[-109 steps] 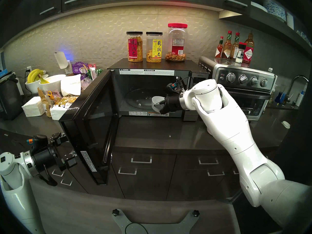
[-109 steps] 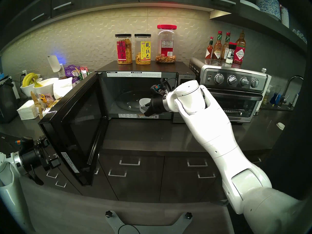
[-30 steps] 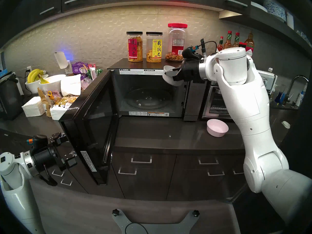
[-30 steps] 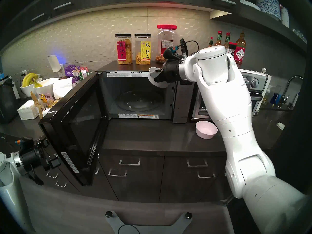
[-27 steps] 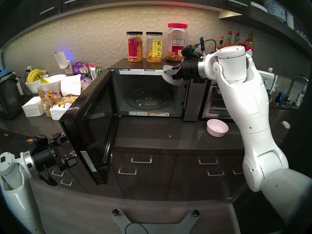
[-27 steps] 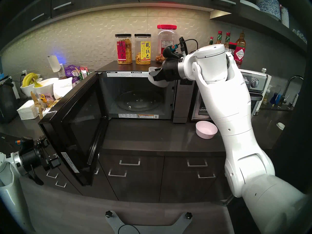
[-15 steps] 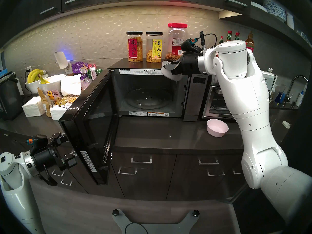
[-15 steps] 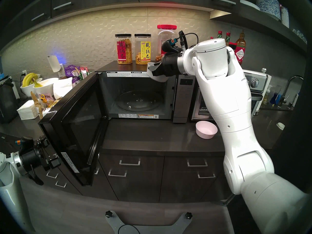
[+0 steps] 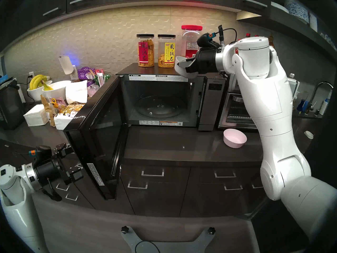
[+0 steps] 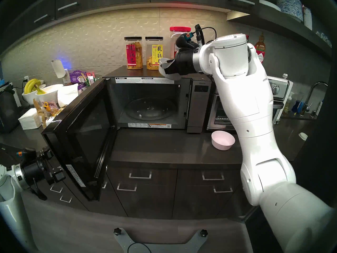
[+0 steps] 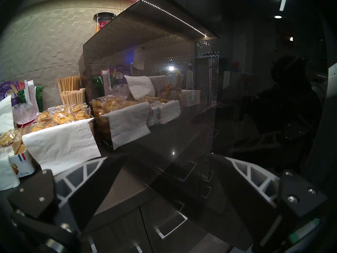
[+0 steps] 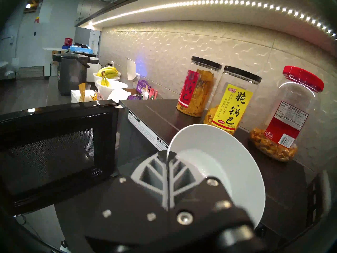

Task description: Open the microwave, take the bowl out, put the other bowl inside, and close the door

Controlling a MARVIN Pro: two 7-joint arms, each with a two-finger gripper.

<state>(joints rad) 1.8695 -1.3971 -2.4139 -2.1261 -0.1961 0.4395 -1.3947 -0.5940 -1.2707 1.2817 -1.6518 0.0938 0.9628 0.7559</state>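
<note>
The small all-white round bowl [image 9: 182, 69] hung tilted in the air above the right front corner of the large black-fronted microwave [image 9: 164, 99], clear of the roof. The right gripper [image 9: 183, 65] was clamped on its rim, one finger inside and one outside, which is probably why the bowl leaned instead of sitting level. That pinch suited a light, empty dish with a thin wall. Held this high and just in front of the clear red-lidded snack jar [image 9: 190, 44], it looked bound for the bare patch of microwave roof near the jars, so the counter stayed free for the swap.

The wide glossy black glass door [image 9: 98, 137] stood swung far open to the left, leaving the cavity and its glass turntable [image 9: 158, 107] bare. The pale pink round bowl [image 9: 234, 138] waited on the dark counter [image 9: 173, 143] to the right, near the steel toaster oven [image 9: 235, 108], within easy reach of the same arm.

The left gripper [image 11: 169, 196] sat at the near left, just beside the door's outer face, its fingers spread apart and empty, not holding the door.
</note>
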